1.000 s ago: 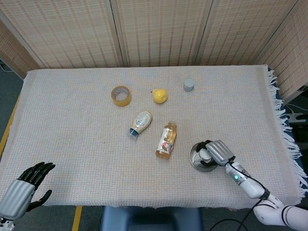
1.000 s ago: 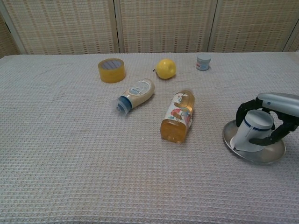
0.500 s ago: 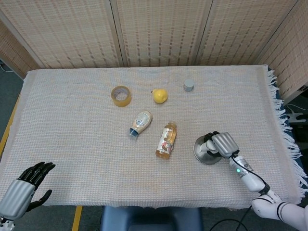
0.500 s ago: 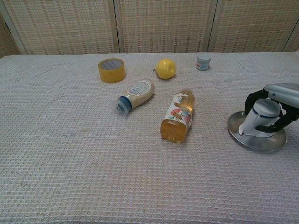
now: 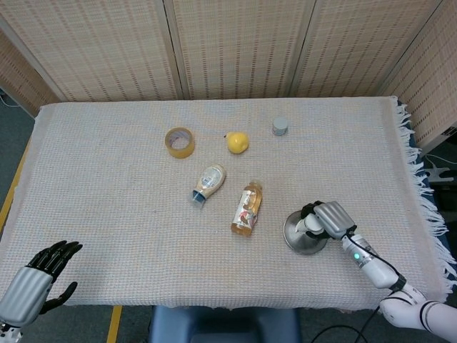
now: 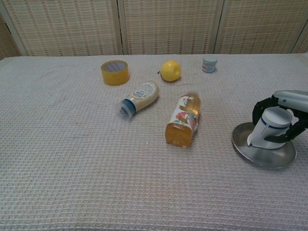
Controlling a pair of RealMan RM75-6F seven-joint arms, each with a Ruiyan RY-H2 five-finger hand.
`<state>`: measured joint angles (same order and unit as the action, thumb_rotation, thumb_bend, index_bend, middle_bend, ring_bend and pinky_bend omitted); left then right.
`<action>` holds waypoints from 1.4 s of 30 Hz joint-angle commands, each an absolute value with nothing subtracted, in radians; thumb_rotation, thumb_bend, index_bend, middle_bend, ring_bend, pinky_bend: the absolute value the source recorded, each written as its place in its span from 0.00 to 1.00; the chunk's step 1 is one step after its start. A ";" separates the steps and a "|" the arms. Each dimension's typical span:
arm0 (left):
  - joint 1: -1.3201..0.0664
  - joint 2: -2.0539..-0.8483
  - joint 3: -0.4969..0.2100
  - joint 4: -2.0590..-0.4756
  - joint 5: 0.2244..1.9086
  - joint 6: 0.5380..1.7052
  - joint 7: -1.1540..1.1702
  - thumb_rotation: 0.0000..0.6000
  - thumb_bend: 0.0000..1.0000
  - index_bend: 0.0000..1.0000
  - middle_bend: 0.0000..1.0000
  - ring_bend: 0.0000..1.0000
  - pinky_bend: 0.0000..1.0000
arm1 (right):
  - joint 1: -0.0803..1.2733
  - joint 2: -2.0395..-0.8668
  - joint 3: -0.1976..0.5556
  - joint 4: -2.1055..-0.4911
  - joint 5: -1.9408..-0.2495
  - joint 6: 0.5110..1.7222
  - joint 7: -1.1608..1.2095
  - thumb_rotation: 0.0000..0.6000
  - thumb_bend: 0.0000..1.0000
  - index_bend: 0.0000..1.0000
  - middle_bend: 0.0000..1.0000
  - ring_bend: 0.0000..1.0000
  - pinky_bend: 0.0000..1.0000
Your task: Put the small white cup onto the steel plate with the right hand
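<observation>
Two hands seen: left hand idle off near table edge, fingers apart, holding nothing. Right hand wrapped round cup, tilted, on plate. Beyond: juice bottle, sauce bottle, tape, lemon, jar.

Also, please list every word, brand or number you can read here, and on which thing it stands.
None can be read.
Juice bottle: picture label, print blurred.
White bottle: label print too small.
Small jar: label blurred.
Tape roll, lemon, cup, plate: no text seen.
</observation>
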<state>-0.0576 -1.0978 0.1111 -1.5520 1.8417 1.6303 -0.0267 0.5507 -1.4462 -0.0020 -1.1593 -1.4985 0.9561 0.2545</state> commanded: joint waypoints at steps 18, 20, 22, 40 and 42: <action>-0.058 -1.099 0.114 -1.556 1.844 1.624 -0.015 1.00 0.33 0.12 0.14 0.12 0.25 | 0.481 -1.370 0.061 -1.134 -1.435 1.102 0.252 1.00 0.17 0.50 0.46 0.34 0.61; -0.058 -1.099 0.114 -1.557 1.843 1.622 -0.012 1.00 0.33 0.12 0.13 0.12 0.25 | 0.467 -1.388 0.067 -1.077 -1.399 1.088 0.230 1.00 0.17 0.49 0.46 0.33 0.61; -0.058 -1.100 0.113 -1.558 1.842 1.621 -0.010 1.00 0.33 0.12 0.13 0.12 0.25 | 0.457 -1.403 0.065 -1.029 -1.380 1.065 0.245 1.00 0.17 0.48 0.46 0.32 0.60; -0.059 -1.098 0.115 -1.561 1.835 1.608 0.003 1.00 0.33 0.12 0.14 0.12 0.25 | 0.463 -1.571 -0.039 -0.640 -1.562 1.089 0.666 1.00 0.16 0.20 0.18 0.01 0.37; -0.059 -1.098 0.114 -1.559 1.834 1.608 0.000 1.00 0.33 0.12 0.14 0.12 0.25 | 0.462 -1.552 -0.049 -0.654 -1.575 1.094 0.648 1.00 0.15 0.12 0.10 0.00 0.32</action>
